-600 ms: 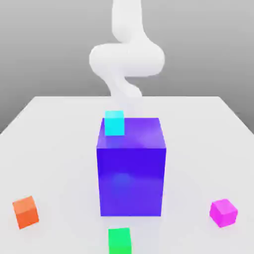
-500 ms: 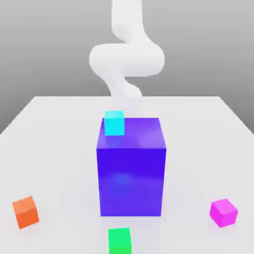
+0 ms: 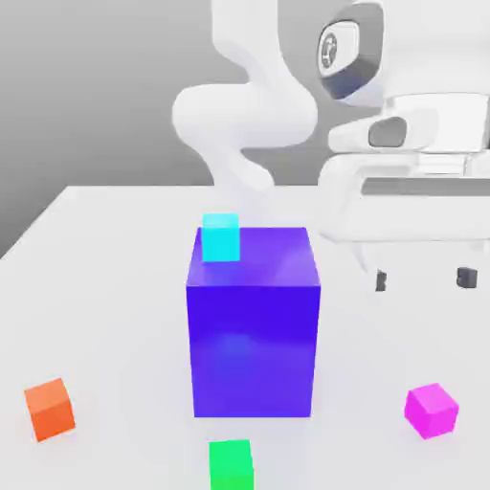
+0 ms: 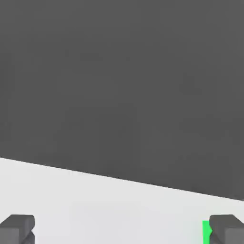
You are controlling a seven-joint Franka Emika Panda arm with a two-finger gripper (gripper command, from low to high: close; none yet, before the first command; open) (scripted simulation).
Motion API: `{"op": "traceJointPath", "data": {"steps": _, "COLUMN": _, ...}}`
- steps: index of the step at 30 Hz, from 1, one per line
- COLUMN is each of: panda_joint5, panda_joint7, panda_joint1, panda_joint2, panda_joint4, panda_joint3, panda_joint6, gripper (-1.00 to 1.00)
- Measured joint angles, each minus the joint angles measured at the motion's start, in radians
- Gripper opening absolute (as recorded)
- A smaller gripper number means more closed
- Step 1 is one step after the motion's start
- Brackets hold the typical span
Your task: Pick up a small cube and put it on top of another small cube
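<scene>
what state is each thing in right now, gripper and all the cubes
gripper: open, empty, raised above the table
magenta cube: resting on the table, not held
green cube: on the table, nothing on top
orange cube: on the table, nothing on top
big blue-violet cube: standing on the table, bearing the cyan cube
cyan cube: sitting on top of the big blue-violet cube

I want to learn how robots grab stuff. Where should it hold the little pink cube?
I'd have the tool come straight down over the pink cube and squeeze two opposite upright sides. It's a small block lying flat with its top uncovered. It looks turned a bit, so the tool should probably twist to match.
</scene>
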Motion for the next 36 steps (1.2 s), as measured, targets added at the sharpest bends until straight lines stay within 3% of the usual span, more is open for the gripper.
{"op": "traceJointPath", "data": {"steps": 8, "panda_joint5": -0.065, "panda_joint7": 0.111, "panda_joint1": 0.107, "panda_joint2": 0.289, "panda_joint4": -0.053, "panda_joint3": 0.028, "panda_joint6": 0.124, "gripper": 0.0}}
{"op": "traceJointPath", "data": {"steps": 12, "panda_joint5": -0.157, "panda_joint7": 0.186, "panda_joint1": 0.186, "panda_joint2": 0.434, "panda_joint4": -0.027, "panda_joint3": -0.059, "panda_joint6": 0.227, "gripper": 0.0}}
{"op": "traceJointPath", "data": {"steps": 13, "panda_joint5": -0.179, "panda_joint7": 0.203, "panda_joint1": 0.21, "panda_joint2": 0.469, "panda_joint4": -0.019, "panda_joint3": -0.087, "panda_joint6": 0.253, "gripper": -1.0}}
{"op": "traceJointPath", "data": {"steps": 20, "panda_joint5": -0.185, "panda_joint7": 0.208, "panda_joint1": 0.215, "panda_joint2": 0.477, "panda_joint4": -0.017, "panda_joint3": -0.093, "panda_joint6": 0.26, "gripper": -1.0}}
{"op": "traceJointPath", "data": {"steps": 25, "panda_joint5": -0.06, "panda_joint7": 0.112, "panda_joint1": 0.145, "panda_joint2": 0.321, "panda_joint4": -0.055, "panda_joint3": -0.002, "panda_joint6": 0.145, "gripper": -1.0}}
{"op": "traceJointPath", "data": {"steps": 36, "panda_joint5": 0.084, "panda_joint7": -0.272, "panda_joint1": -0.181, "panda_joint2": 0.216, "panda_joint4": -0.008, "panda_joint3": -0.144, "panda_joint6": 0.004, "gripper": -1.0}}
